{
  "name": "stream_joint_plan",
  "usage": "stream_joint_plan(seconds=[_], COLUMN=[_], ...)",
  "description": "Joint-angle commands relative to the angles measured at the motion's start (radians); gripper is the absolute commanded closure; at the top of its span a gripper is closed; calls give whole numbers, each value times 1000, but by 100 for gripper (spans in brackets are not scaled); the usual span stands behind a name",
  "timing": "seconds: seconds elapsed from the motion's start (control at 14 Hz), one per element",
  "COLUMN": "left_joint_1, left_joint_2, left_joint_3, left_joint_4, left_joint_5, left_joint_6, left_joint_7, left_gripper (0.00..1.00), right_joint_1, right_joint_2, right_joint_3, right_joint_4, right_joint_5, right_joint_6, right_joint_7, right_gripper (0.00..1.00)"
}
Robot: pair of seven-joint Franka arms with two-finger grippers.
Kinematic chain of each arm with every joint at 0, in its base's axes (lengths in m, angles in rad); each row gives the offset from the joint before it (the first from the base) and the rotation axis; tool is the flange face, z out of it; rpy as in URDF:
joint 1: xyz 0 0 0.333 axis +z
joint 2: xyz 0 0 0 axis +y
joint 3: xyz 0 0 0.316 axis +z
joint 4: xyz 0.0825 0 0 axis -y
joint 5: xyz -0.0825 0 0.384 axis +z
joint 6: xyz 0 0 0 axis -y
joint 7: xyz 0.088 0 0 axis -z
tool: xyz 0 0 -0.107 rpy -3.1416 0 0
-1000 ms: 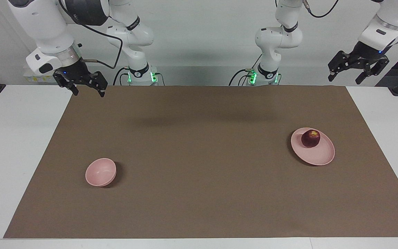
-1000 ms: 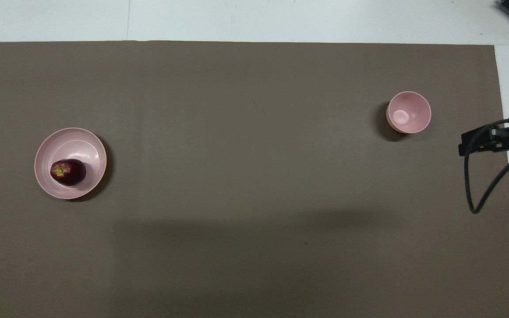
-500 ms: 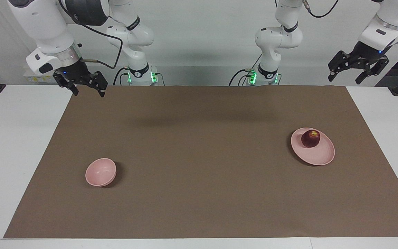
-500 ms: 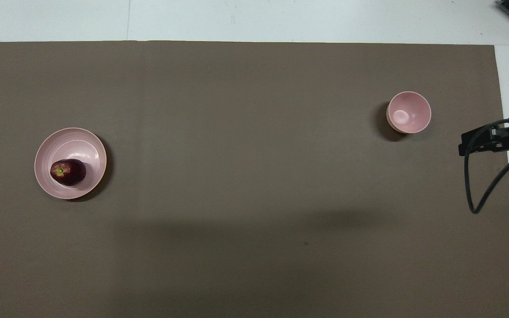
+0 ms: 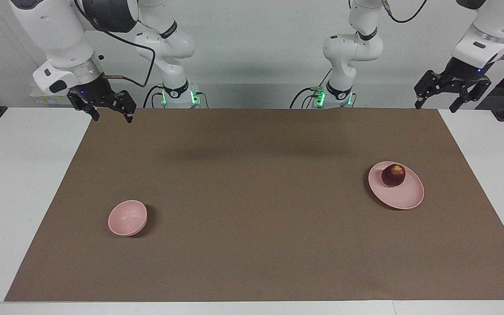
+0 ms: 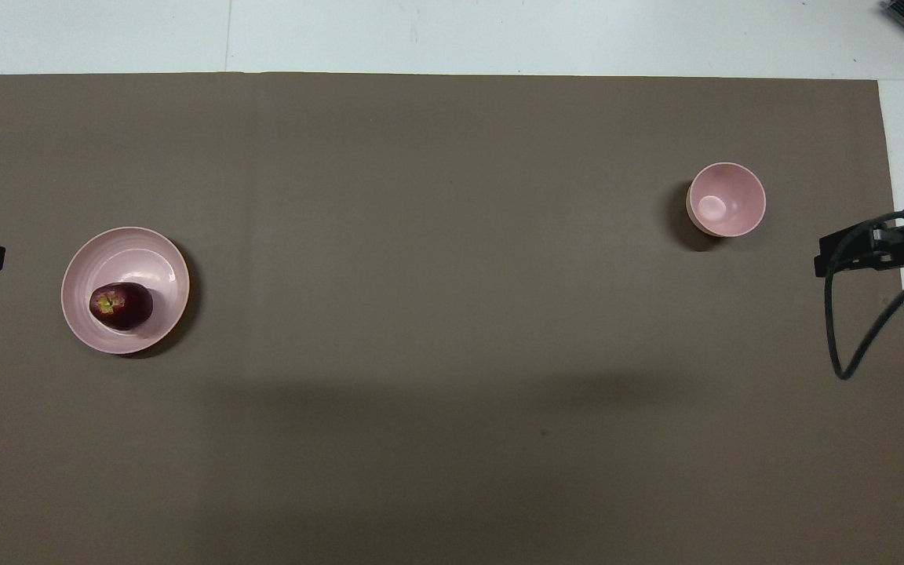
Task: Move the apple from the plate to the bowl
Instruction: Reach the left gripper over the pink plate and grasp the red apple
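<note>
Red apple (image 5: 393, 175) on plate (image 5: 403, 197); bowl (image 5: 127, 218) apart

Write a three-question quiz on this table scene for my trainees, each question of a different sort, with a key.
1. True or false: the apple lies on the plate.
2. Which arm's end of the table is the bowl toward? A) left arm's B) right arm's
3. Fill in: the bowl holds ____.

Key:
1. True; it sits on the part of the plate nearer the robots.
2. B; the right tool and left tool are both open, raised at the table's side edges.
3. Nothing.
</note>
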Motion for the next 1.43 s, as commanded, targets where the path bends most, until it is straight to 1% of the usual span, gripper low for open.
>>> stream_joint_plan(seconds=[0.0, 0.21, 0.57, 0.86, 1.07, 1.14, 1.36], left_joint_1=[-14, -15, -26, -21, 11, 15, 51], left_joint_2=[-33, -33, -33, -36, -62, -68, -73], left_joint_3=[10, 10, 10, 11, 14, 14, 14], left_joint_4=[-80, -152, -308, -448, -547, -583, -655], left_joint_5=[-11, -11, -11, -13, -13, -11, -11], left_joint_6=[57, 115, 267, 374, 454, 500, 578], left_joint_7=[-1, -1, 0, 69, 71, 71, 72], left_gripper=[0, 0, 0, 0, 0, 0, 0], right_joint_1=[-6, -6, -6, -6, -6, -6, -10], right_joint_2=[9, 9, 9, 9, 9, 9, 9], right_joint_3=[2, 2, 2, 2, 2, 2, 1], right_joint_4=[17, 17, 17, 17, 17, 17, 17], right_joint_5=[19, 17, 19, 17, 19, 19, 19], right_joint_6=[-12, -12, -12, -14, -14, -12, -12], right_joint_7=[2, 2, 2, 2, 2, 2, 0], right_gripper=[0, 0, 0, 0, 0, 0, 0])
